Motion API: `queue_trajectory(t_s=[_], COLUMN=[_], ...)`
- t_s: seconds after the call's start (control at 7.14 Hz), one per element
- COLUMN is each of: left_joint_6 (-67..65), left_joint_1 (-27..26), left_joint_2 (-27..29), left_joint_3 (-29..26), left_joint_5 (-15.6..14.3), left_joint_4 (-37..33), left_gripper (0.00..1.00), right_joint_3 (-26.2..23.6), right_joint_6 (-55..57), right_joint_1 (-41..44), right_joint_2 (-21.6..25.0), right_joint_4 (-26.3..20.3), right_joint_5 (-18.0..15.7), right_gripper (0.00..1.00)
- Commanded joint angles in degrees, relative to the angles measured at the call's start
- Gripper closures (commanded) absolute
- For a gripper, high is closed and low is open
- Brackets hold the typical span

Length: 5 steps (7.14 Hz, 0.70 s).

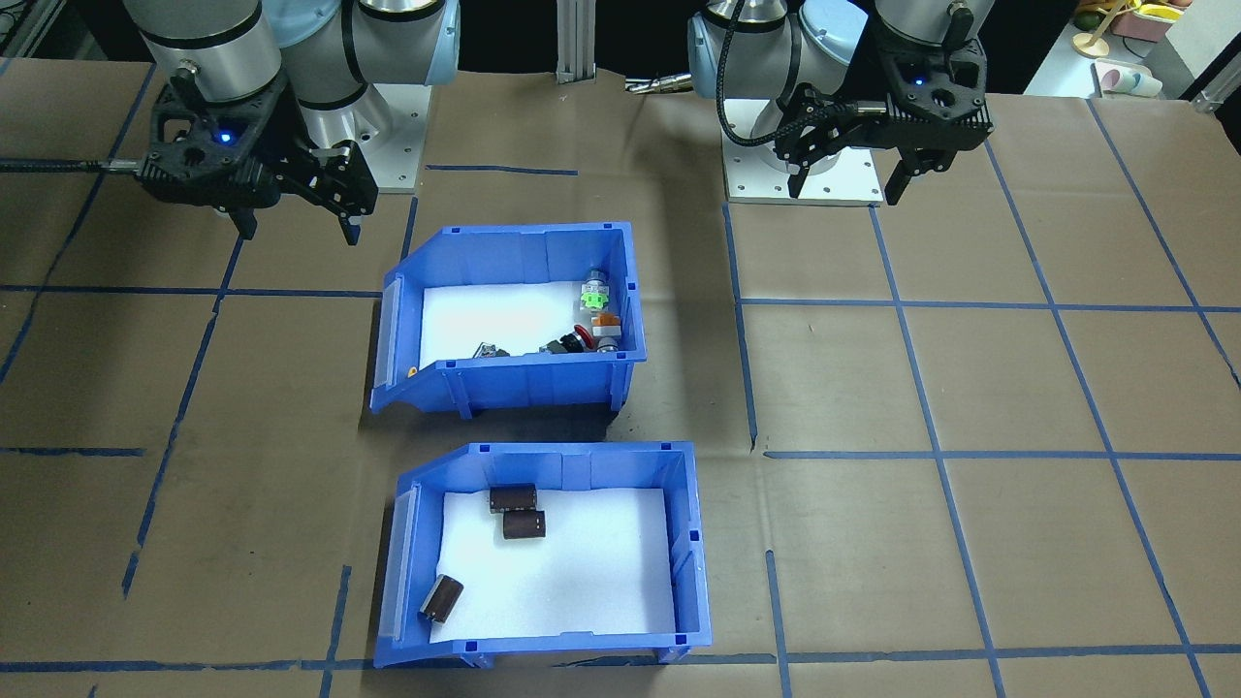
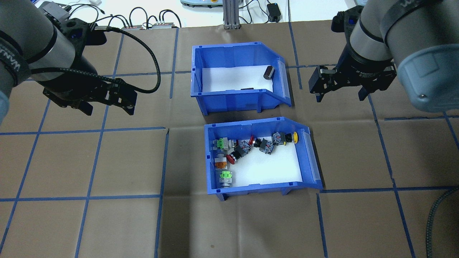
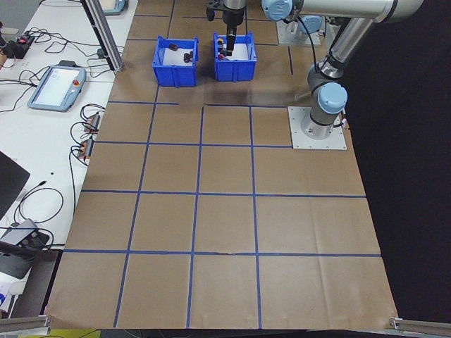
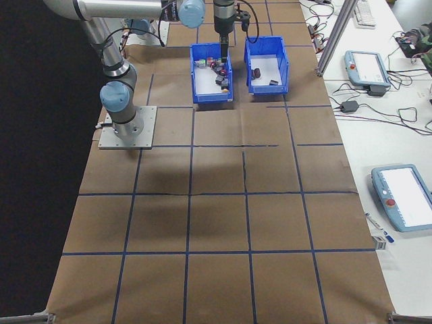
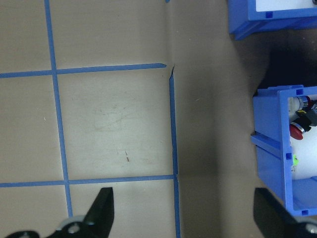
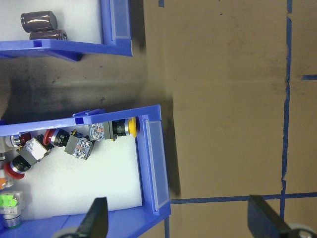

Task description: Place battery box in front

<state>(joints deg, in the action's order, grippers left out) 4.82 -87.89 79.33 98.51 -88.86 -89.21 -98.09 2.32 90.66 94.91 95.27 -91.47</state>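
The battery box (image 1: 684, 543) is a blue sloped-front bin with white foam and three dark brown cylinders (image 1: 514, 498). It stands on the far side of the table from the robot, beyond the switch bin (image 1: 533, 383), and is also seen in the overhead view (image 2: 229, 96). My left gripper (image 2: 109, 110) hangs open and empty over the paper, left of both bins. On the other side, level with the switch bin's sloped front, my right gripper (image 2: 340, 97) is also open and empty. The front-facing view shows both the left gripper (image 1: 845, 184) and the right gripper (image 1: 299, 231) near the robot's bases.
The switch bin (image 2: 251, 188), with red, green, orange and yellow push-buttons, stands between the robot and the battery box, with a narrow gap between them. Brown paper with blue tape lines (image 2: 165, 161) covers the table. Beside the table lie teach pendants (image 4: 368, 66) and cables.
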Motion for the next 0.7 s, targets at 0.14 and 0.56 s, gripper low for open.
queue_trajectory(t_s=[0.14, 0.56], left_joint_6=[0.0, -0.1], left_joint_1=[0.0, 0.0], left_joint_2=[0.0, 0.0], left_joint_3=[0.0, 0.0], left_joint_5=[0.0, 0.0], left_joint_4=[0.0, 0.0], left_gripper=[0.0, 0.0], right_joint_3=[0.0, 0.0], right_joint_6=[-0.3, -0.3], right_joint_1=[-0.7, -0.7], right_joint_2=[0.1, 0.2], right_joint_4=[-0.1, 0.3], right_joint_5=[0.0, -0.1], right_gripper=[0.0, 0.0])
